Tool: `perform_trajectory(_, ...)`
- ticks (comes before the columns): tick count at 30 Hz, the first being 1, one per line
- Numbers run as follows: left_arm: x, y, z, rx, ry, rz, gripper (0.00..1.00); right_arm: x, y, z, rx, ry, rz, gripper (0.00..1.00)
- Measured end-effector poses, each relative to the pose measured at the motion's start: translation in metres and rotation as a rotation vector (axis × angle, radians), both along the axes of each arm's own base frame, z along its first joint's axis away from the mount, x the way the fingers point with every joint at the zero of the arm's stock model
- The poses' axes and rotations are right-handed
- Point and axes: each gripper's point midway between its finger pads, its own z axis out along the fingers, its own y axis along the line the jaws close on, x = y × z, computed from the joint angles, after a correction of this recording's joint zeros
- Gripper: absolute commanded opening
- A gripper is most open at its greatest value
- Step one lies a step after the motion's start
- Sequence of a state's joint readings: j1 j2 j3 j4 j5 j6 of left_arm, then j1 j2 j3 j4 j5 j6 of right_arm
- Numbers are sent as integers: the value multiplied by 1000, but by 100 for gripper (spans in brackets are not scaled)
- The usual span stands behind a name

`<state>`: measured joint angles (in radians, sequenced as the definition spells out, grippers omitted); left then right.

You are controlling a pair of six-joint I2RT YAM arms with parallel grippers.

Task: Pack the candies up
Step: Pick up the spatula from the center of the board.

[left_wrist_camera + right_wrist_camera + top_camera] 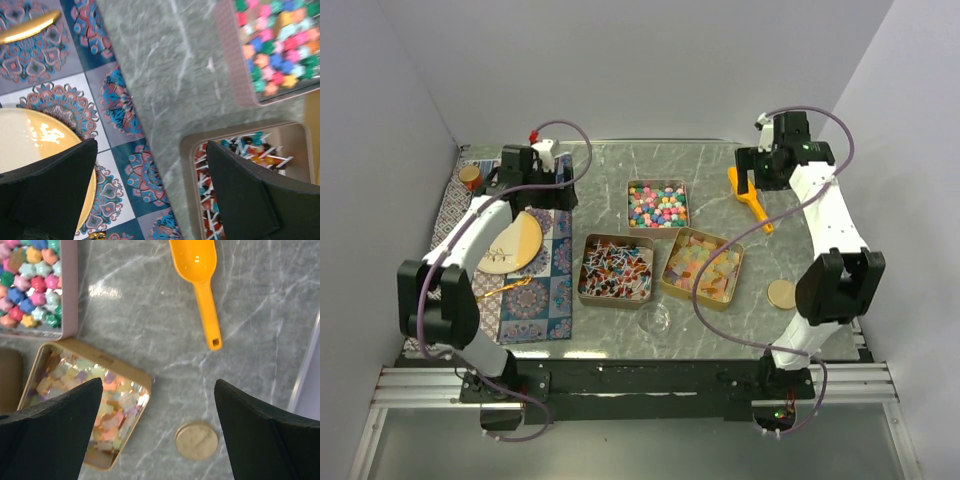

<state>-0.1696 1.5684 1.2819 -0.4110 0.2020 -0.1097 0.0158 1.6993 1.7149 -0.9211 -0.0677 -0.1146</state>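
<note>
Currently, left end effector (pixel 151 150) is released, wrapped candies (pixel 250 148) beneath its right finger. Right end effector (pixel 158 390) is released; translucent candies (pixel 120 405) beneath its left finger, scoop (pixel 200 270) ahead.

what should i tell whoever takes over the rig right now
Left claw: open, empty, above the mat edge beside the wrapped candies.
Right claw: open, empty, above the table near the orange scoop.
Multicolour stars and translucent squares also lie in open tins.
Done: nothing visibly packed.
Left: all the packing; scoop not yet picked up.
</note>
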Motion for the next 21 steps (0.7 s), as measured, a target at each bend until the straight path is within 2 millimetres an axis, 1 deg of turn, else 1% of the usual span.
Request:
perform_trajectory(3, 4, 0, -21, 31, 54, -2, 97, 11, -11, -18, 15, 23, -15, 100)
perform_trajectory(5, 6, -2, -25, 37, 64, -12, 97, 14, -20, -30, 23, 31, -7, 100)
perform_trajectory(6, 7, -4, -23, 37, 61, -16, 97, 13, -21, -34, 30, 37, 4, 100)
perform_trajectory(8, 10, -8, -14, 30, 42, -25, 97, 13, -27, -37, 31, 31, 34, 100)
perform_trajectory(12, 23, -25, 26, -34, -41, -93, 97, 18, -24, -37, 36, -78, 132, 100)
perform_trajectory(15, 26, -37, 46, -59, -92, -150, 97, 19, -25, -46, 36, -101, 173, 100)
perform_trajectory(17, 25, -44, 49, -53, -105, -181, 97, 28, -28, -53, 41, -90, 197, 100)
perform_trajectory(19, 20, -50, 47, -34, -103, -220, 97, 42, -29, -60, 44, -85, 239, 100)
perform_trajectory(20, 18, -52, 45, -28, -101, -229, 97, 45, -29, -66, 44, -78, 253, 99)
perform_trajectory(21, 17, -53, 43, -22, -98, -239, 97, 47, -29, -73, 45, -66, 268, 93)
